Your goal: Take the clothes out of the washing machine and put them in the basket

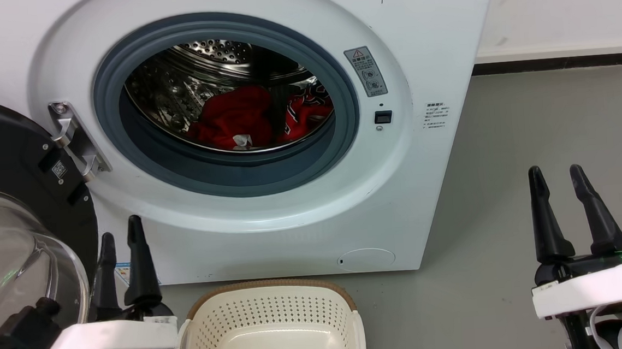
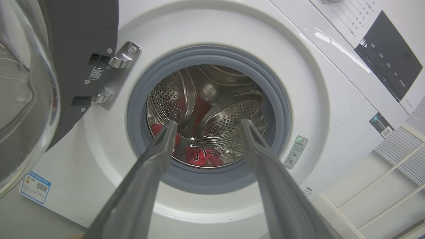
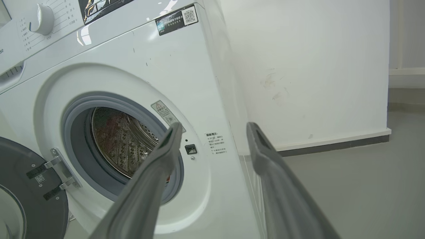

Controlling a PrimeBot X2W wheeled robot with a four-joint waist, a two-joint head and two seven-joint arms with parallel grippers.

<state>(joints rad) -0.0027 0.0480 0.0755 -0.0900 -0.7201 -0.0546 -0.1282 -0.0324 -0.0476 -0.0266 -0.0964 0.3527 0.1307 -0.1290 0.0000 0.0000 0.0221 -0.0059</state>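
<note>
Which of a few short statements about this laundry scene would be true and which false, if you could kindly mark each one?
1. The door of the washing machine is swung open. True.
2. A red garment lies in the basket. False: the part of the basket in view holds no garment; the clothes are in the drum.
3. The left gripper and the right gripper are both open and hold nothing. True.
4. The basket stands to the right of the machine. False: it stands on the floor in front of it, below the opening.
</note>
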